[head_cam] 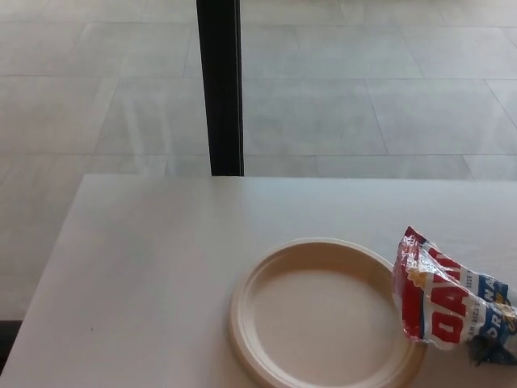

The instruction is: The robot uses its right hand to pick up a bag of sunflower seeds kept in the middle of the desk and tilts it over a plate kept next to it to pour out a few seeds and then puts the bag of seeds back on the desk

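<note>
Neither the left hand nor the right hand is in view, nor any arm. A small dark patch [485,349] at the frame's lower right edge is too small to identify.

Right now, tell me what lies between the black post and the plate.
Head view: only bare white desk lies between the black post and the plate. The seed bag sits off to the plate's right, overlapping its rim.

The bag of sunflower seeds [452,299] runs off the right edge of the frame, its lettering only partly readable. The plate [266,279] loses its near rim at the bottom edge. The black post [220,85] is cut by the top edge.
</note>
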Controlling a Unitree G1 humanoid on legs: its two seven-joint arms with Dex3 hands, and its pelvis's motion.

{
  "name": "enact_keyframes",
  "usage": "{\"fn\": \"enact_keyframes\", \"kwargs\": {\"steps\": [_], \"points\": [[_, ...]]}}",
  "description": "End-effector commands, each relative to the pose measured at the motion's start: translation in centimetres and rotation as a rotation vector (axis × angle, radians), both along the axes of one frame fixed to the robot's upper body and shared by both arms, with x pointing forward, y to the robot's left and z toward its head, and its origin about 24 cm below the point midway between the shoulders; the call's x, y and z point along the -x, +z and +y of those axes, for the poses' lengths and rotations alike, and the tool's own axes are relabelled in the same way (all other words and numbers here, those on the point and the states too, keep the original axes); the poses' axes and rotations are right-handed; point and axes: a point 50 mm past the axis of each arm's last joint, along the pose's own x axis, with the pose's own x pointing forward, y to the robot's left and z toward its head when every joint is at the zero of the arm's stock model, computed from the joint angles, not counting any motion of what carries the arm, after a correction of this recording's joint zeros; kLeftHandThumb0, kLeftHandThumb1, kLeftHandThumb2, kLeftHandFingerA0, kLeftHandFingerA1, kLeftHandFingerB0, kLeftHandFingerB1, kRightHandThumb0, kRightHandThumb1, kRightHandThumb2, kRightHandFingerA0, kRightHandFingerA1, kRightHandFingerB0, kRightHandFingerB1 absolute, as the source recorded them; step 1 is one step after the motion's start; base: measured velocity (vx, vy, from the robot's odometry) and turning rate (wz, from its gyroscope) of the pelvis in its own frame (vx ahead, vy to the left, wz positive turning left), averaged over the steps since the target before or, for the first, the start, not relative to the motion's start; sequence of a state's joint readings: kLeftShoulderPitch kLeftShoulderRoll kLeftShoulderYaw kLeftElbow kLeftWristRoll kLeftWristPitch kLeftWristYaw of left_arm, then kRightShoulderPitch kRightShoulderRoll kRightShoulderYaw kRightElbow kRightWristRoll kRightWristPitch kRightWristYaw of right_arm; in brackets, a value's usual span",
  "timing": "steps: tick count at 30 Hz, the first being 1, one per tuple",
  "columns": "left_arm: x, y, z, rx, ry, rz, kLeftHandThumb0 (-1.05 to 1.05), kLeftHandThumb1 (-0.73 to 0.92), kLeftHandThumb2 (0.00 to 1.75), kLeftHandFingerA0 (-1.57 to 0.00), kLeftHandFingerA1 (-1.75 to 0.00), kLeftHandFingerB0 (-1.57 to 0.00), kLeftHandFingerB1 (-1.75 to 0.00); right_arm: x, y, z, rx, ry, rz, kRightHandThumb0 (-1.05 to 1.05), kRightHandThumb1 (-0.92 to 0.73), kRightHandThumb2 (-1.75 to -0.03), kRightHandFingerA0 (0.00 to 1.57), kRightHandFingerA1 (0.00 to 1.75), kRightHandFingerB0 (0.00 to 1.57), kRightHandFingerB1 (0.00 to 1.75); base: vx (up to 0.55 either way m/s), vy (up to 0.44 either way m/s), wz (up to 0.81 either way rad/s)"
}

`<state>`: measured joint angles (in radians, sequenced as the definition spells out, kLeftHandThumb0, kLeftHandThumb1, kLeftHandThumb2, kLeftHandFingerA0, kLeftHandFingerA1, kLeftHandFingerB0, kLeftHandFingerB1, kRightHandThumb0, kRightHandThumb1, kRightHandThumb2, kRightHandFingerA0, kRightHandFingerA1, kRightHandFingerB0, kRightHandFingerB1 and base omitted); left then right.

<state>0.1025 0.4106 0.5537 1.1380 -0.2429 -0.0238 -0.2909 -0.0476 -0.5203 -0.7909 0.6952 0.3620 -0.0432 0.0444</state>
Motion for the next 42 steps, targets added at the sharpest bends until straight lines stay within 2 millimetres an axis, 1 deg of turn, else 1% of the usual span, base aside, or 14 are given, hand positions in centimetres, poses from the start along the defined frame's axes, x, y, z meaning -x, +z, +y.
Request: {"fn": "enact_keyframes", "kwargs": {"steps": [1,2,4,5,6,9,16,17,18,20,24,25,26,42], "points": [[-0.1,0.6,0.6,-0.018,-0.013,-0.025,-0.64,0.54,1.03,-0.14,-0.68,-0.06,-0.56,-4.4,6.1,2.2,0.15,0.237,-0.142,-1.03,-0.59,-1.01,0.0,0.23,0.0,0.25,0.0,0.0,0.0],[-0.1,0.6,0.6,-0.018,-0.01,-0.022,-0.38,0.57,1.16,-0.16,-0.64,-0.04,-0.55,-4.9,6.5,2.6,0.159,0.276,-0.16,-1.05,-0.61,-1.0,0.0,0.26,0.0,0.31,0.0,0.0,0.0],[0.0,0.6,0.6,-0.015,-0.025,-0.022,-0.63,0.56,1.03,-0.1,-0.65,-0.06,-0.56,-5.7,7.2,3.4,0.182,0.335,-0.155,-0.99,-0.59,-1.0,0.0,0.39,0.0,0.44,0.0,0.0,0.0],[0.0,0.6,0.5,-0.012,-0.026,-0.023,-0.65,0.55,1.03,-0.1,-0.65,-0.06,-0.56,-6.1,7.6,3.9,0.199,0.366,-0.155,-1.0,-0.64,-0.6,0.0,0.53,0.05,0.54,0.0,0.0,0.0],[0.1,0.6,0.4,-0.015,-0.04,-0.02,-0.61,0.49,1.06,-0.11,-0.65,-0.01,-0.54,-7.1,7.9,5.1,0.301,0.475,-0.096,-0.95,-0.58,-0.96,0.0,0.3,0.01,0.4,0.0,0.0,0.0],[0.0,0.5,0.3,-0.017,-0.046,-0.014,-0.64,0.54,1.02,-0.15,-0.69,-0.06,-0.56,-8.2,8.1,6.6,0.327,0.606,-0.07,-0.88,-0.53,-0.85,0.0,0.01,0.0,0.11,0.0,0.0,0.0],[0.3,0.4,0.2,-0.021,-0.058,-0.009,-0.63,0.47,1.06,-0.06,-0.62,0.0,-0.53,-9.4,7.4,10.9,0.468,0.928,0.112,-0.78,-0.47,-0.9,0.0,0.19,0.0,0.15,0.0,0.0,0.0],[0.4,0.4,0.2,-0.008,-0.038,-0.022,-0.61,0.65,0.83,-0.05,-0.69,-0.05,-0.54,-9.5,7.2,11.2,0.471,0.938,0.136,-0.8,-0.48,-0.91,0.0,0.17,0.0,0.14,0.0,0.0,0.0],[0.4,0.3,0.1,-0.003,-0.025,-0.026,-0.62,0.48,1.05,-0.05,-0.62,-0.01,-0.54,-9.6,6.8,11.5,0.473,0.956,0.168,-0.81,-0.49,-0.91,0.0,0.17,0.0,0.14,0.0,0.0,0.0],[0.4,0.3,0.1,-0.012,-0.033,-0.024,-0.59,0.65,0.83,-0.06,-0.72,-0.07,-0.56,-9.7,6.4,11.8,0.501,0.981,0.209,-0.88,-0.53,-0.92,0.0,0.13,0.0,0.07,0.0,0.0,0.0],[0.4,0.2,-0.1,-0.006,-0.039,-0.033,-0.62,0.48,1.07,-0.07,-0.64,0.0,-0.55,-10.1,5.6,11.9,0.544,1.095,0.371,-0.8,-0.5,-0.96,0.0,0.23,0.0,0.18,0.0,0.0,0.0],[0.3,0.2,-0.2,0.013,-0.033,-0.05,-0.64,0.47,1.06,-0.04,-0.63,0.0,-0.54,-10.2,5.2,11.8,0.55,1.123,0.42,-0.83,-0.65,-0.6,0.0,0.29,0.0,0.17,0.0,0.0,0.0],[0.2,0.3,-0.2,0.017,-0.03,-0.057,-0.62,0.63,0.86,0.0,-0.71,-0.04,-0.58,-10.3,5.1,11.7,0.547,1.128,0.433,-0.82,-0.49,-0.95,0.0,0.23,0.0,0.16,0.0,0.0,0.0],[0.3,0.3,-0.1,-0.02,-0.075,-0.023,-0.59,0.56,1.03,-0.09,-0.65,-0.1,-0.58,-10.8,4.2,12.2,0.57,1.161,0.476,-0.86,-0.52,-0.95,0.0,0.17,0.0,0.11,0.0,0.0,0.0]]}}
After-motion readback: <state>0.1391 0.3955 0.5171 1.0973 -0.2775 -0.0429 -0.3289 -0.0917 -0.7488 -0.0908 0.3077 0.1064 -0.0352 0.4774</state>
